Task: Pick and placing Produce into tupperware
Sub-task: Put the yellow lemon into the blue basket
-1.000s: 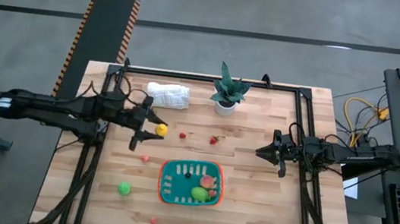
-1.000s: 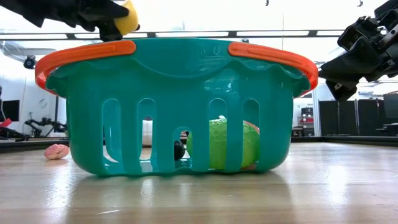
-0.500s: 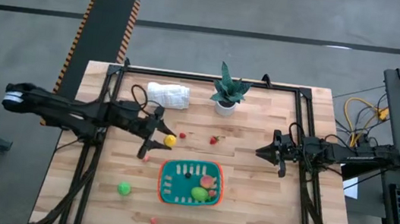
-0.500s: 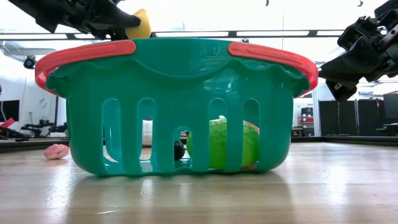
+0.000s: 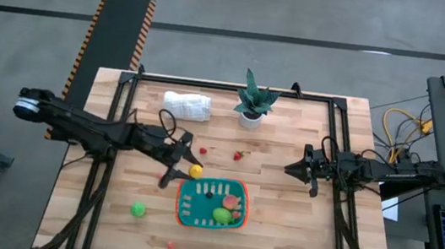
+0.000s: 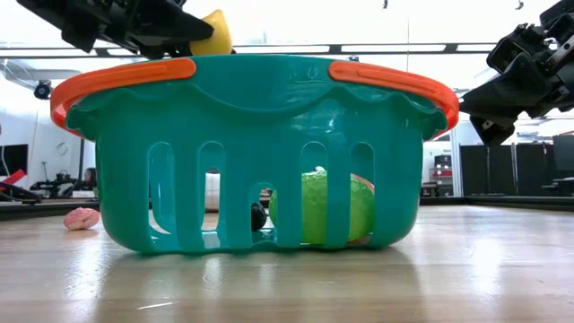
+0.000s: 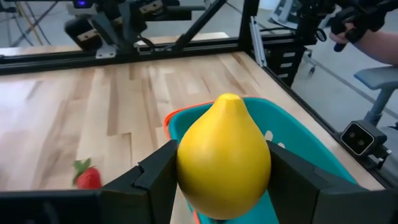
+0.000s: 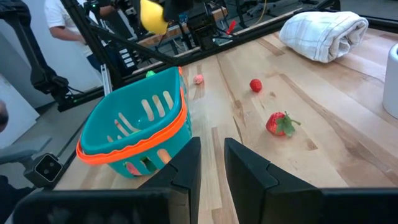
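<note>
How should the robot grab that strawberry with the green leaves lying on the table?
Probably from straight above, fingers closing on the red sides of the strawberry, not on the floppy green leaves. It lies on its side on bare wood, away from the plant pot and the basket, so nothing blocks a downward approach.

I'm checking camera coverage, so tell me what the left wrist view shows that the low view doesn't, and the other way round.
Only the left wrist view shows the left gripper shut on the lemon from both sides, a strawberry on the table, and a person's hand beyond it.

Only the low view shows what is already in the basket: a green fruit and a small dark piece seen through its slots. It also shows a pink piece on the table and the right gripper hanging to one side.

Both show the lemon held just above the basket's orange rim.
</note>
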You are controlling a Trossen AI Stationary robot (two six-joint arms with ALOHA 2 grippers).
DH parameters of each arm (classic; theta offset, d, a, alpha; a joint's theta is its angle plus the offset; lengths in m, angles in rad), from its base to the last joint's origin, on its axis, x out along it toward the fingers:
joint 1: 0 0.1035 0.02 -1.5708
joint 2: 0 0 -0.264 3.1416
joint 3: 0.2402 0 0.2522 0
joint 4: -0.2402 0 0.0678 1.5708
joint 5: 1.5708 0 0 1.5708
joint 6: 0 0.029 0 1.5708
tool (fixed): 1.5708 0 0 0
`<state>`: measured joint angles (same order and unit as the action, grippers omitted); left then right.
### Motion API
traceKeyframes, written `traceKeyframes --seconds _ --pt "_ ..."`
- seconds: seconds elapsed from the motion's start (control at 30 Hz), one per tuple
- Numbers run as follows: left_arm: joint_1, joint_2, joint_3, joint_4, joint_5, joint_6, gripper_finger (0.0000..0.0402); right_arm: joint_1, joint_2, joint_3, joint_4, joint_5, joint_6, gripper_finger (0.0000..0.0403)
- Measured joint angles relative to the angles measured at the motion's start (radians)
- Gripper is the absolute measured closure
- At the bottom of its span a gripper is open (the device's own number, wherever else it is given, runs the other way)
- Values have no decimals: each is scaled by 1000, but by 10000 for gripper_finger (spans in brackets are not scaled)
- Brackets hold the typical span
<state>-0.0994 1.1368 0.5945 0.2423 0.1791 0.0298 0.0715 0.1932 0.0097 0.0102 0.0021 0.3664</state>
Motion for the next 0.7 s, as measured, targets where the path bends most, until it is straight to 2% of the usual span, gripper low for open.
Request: traceKeyframes --seconds 0.33,0.7 --pt "-58 123 0 94 -1 -51 219 0 0 0 0 0 0 339" --pt "-105 228 3 125 -4 -61 219 0 0 0 0 0 0 339"
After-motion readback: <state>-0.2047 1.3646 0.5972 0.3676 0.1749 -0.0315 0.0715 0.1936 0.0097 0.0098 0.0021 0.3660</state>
